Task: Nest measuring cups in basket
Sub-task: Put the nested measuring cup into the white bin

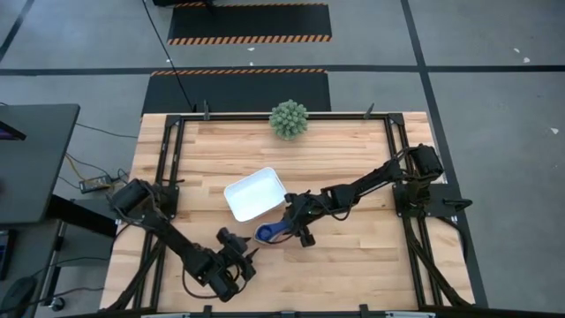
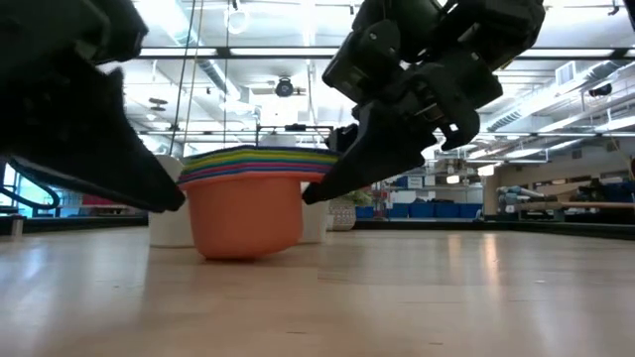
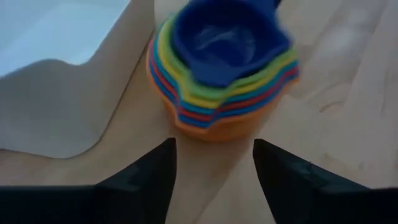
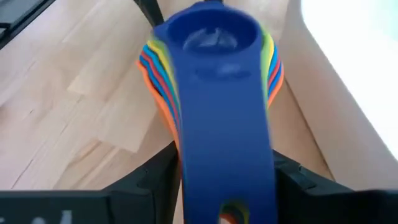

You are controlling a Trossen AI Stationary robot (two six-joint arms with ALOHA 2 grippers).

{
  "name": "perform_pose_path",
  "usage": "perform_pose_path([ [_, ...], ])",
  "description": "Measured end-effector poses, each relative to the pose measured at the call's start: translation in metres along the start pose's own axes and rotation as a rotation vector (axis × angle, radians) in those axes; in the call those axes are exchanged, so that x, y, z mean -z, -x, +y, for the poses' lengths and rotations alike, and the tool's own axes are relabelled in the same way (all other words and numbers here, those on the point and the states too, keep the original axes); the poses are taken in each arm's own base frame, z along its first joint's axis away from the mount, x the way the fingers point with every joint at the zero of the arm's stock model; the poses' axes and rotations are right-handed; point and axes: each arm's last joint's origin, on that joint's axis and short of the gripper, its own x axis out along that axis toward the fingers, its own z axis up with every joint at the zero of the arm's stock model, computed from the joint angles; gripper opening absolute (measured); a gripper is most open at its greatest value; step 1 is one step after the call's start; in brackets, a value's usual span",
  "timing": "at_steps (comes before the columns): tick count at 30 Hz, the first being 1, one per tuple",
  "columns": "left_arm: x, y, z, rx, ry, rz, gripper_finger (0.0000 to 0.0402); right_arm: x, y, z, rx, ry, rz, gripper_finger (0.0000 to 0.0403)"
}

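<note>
The measuring cups (image 3: 221,68) stand nested in one stack, orange outermost and dark blue on top. The orange bottom (image 2: 243,233) rests on the wooden table, just in front of the white basket (image 1: 254,194). My right gripper (image 4: 224,180) reaches in from the table's right and is shut on the stacked handles. My left gripper (image 3: 214,180) is open on the near left side of the stack (image 1: 265,234), its fingers pointing at it and short of it in the left wrist view. My right gripper pinches the stacked handles between its two fingers, one finger on each long edge of the dark blue top handle (image 4: 193,162). The fingers slant down from the table's right and lie along the handle. The stack stands upright with its orange bottom on the table.
A spiky green ball plant (image 1: 289,119) sits at the table's far edge. Black frame rails (image 1: 168,150) run along the table's sides. Bare wood (image 1: 371,256) lies to the near right of the stack.
</note>
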Motion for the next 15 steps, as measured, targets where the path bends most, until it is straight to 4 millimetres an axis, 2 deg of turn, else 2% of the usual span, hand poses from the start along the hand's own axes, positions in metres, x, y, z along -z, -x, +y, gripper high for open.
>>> perform_pose_path([
  [9,0.0005,-0.0081,-0.0006,-0.003,-0.035,0.018,0.0313,0.002,0.0007,0.0004,-0.028,0.056,0.022,0.0181],
  [15,0.0011,-0.0097,-0.0055,0.028,-0.097,0.003,0.035,0.0019,0.0007,0.0014,-0.067,0.096,0.015,0.0181],
])
